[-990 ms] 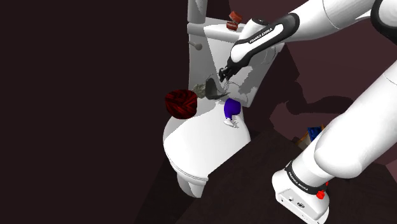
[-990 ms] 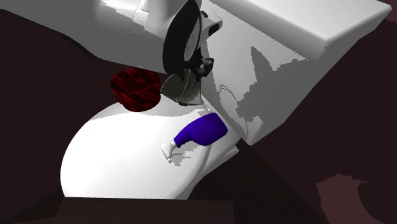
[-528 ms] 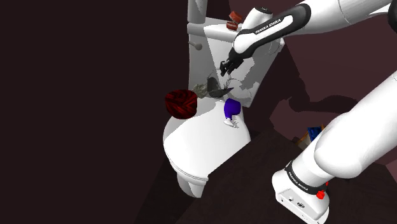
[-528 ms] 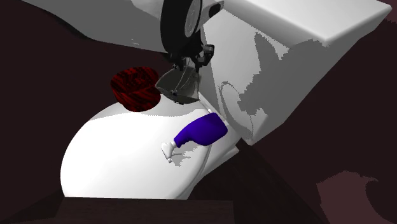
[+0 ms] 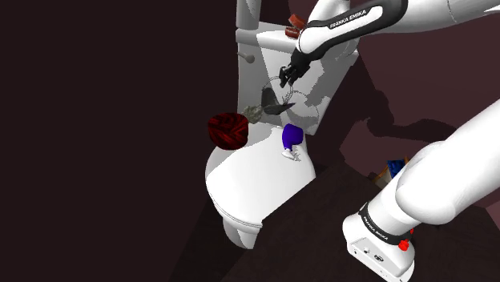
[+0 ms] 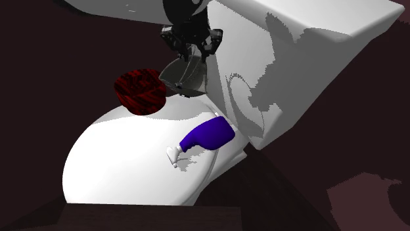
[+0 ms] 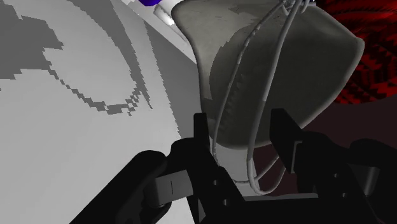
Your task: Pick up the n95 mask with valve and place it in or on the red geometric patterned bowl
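Note:
The grey-green n95 mask (image 5: 268,106) hangs in the air above the back of a white toilet lid (image 5: 248,180), with only its straps caught at the parted fingers of my black gripper (image 5: 287,78). In the second exterior view the mask (image 6: 184,75) dangles under the gripper (image 6: 190,54), just right of the dark red patterned bowl (image 6: 140,91). The bowl (image 5: 228,130) sits at the lid's left rear edge. In the wrist view the fingers of the gripper (image 7: 242,127) stand apart with the straps between them, the mask's body hangs beyond their tips, and the red bowl (image 7: 366,70) lies beyond it.
A blue bottle-like object with a white tip (image 5: 292,138) lies on the lid near the tank (image 5: 276,60). A small red item (image 5: 295,26) rests on top of the tank. My stand (image 5: 381,240) is at the lower right. Dark walls surround the toilet.
The gripper has risen toward the tank's top with the mask hanging by its straps, lifting the mask clear of the lid. Bowl and blue object have stayed put.

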